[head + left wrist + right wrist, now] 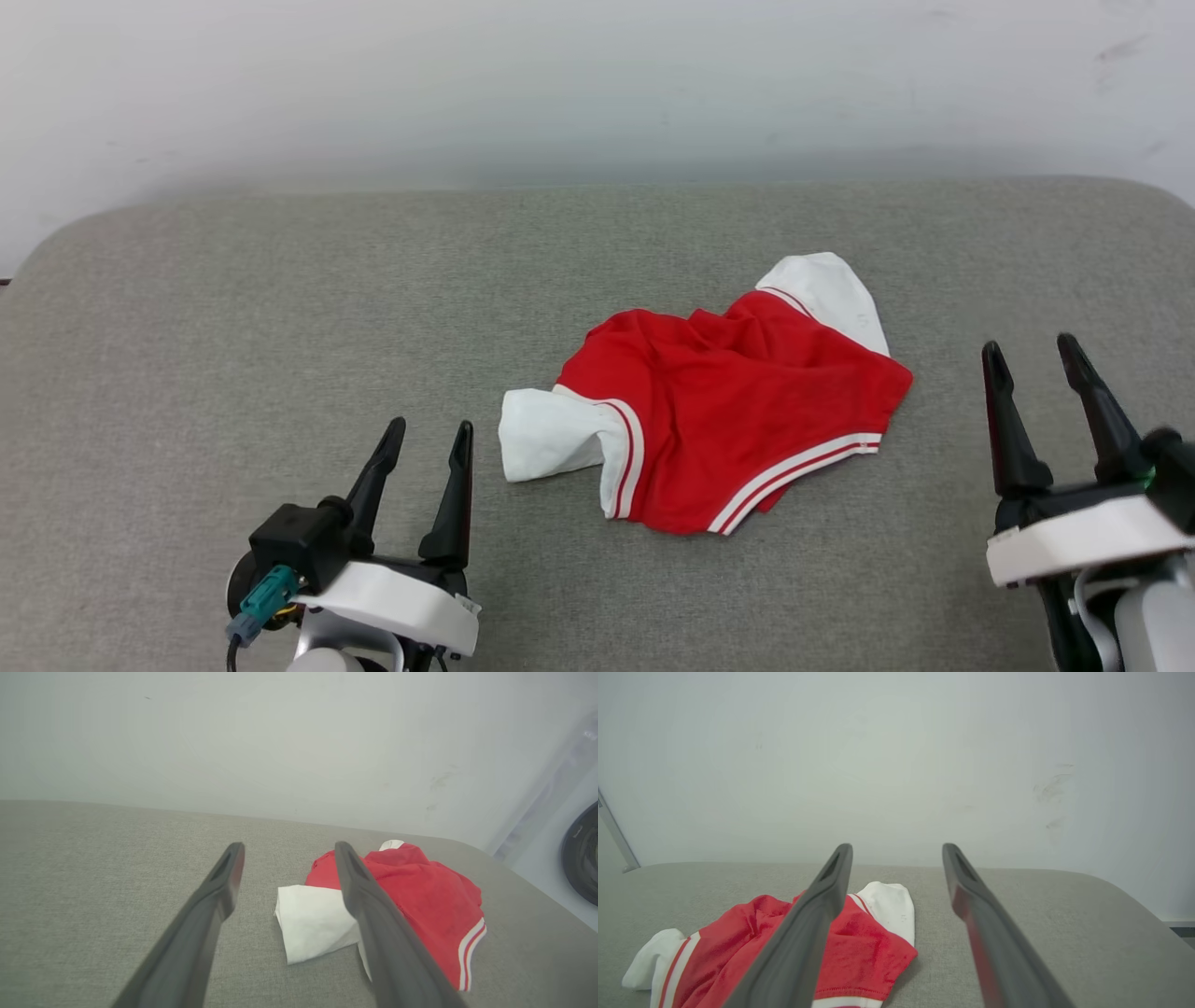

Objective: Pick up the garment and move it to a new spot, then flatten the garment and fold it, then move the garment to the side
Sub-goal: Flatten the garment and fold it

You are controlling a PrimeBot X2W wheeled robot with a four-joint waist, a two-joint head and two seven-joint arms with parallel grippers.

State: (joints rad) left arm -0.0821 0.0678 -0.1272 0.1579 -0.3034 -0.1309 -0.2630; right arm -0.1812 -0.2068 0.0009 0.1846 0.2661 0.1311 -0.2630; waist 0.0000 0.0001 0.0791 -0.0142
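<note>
The garment [728, 411] lies crumpled on the grey padded surface, red with white sleeves and red-and-white striped trim. One white sleeve sticks out at its left, another at its far right. My left gripper [431, 437] stands open at the lower left, apart from the cloth, with nothing between its fingers. My right gripper [1034, 355] is open at the lower right, just right of the garment and off it. In the left wrist view the garment [420, 900] sits ahead and to the right of my left gripper [287, 851]. In the right wrist view the garment [859, 947] lies low and left of my right gripper [896, 851].
The grey padded surface [280, 299] has rounded far corners and ends at a pale wall [597, 84]. A dark round object [584, 854] shows past the surface's right edge in the left wrist view.
</note>
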